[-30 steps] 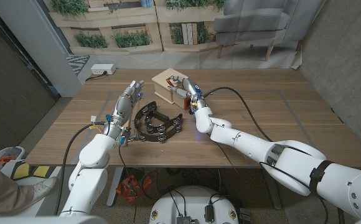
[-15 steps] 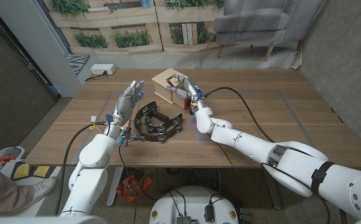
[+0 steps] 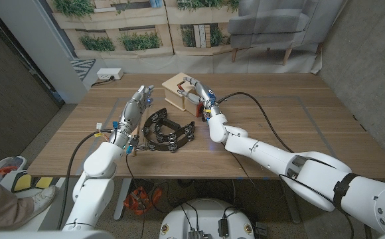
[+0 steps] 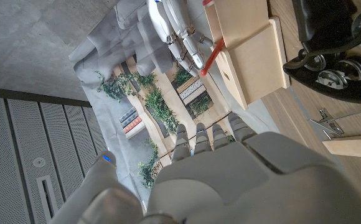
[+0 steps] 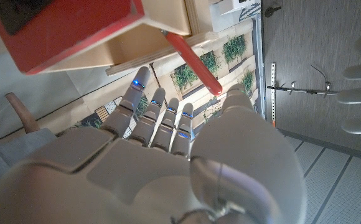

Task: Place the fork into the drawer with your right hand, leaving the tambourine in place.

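A small wooden drawer box point(image 3: 175, 87) stands at the table's middle back, its red-fronted drawer point(image 5: 50, 25) pulled out. The fork's red handle point(image 5: 192, 60) slants out of the drawer, and its end sits between the thumb and a finger of my right hand point(image 3: 201, 94). The same handle point(image 4: 210, 58) meets those fingertips beside the box point(image 4: 249, 56). The black tambourine point(image 3: 168, 132) lies in front of the box, apart from my right hand. Left of the tambourine point(image 4: 336, 62), my left hand point(image 3: 135, 106) is raised with its fingers straight and holds nothing.
A small wooden block point(image 4: 355, 147) and a metal clip point(image 4: 327, 122) lie near my left wrist. A black cable point(image 3: 265, 119) runs over the table along my right arm. A power strip point(image 3: 110, 74) sits on the table's far left corner, and a person's leg and shoe point(image 3: 20, 189) are at the picture's lower left.
My right hand has opened slightly beside the box. The left hand and the tambourine have stayed where they were.
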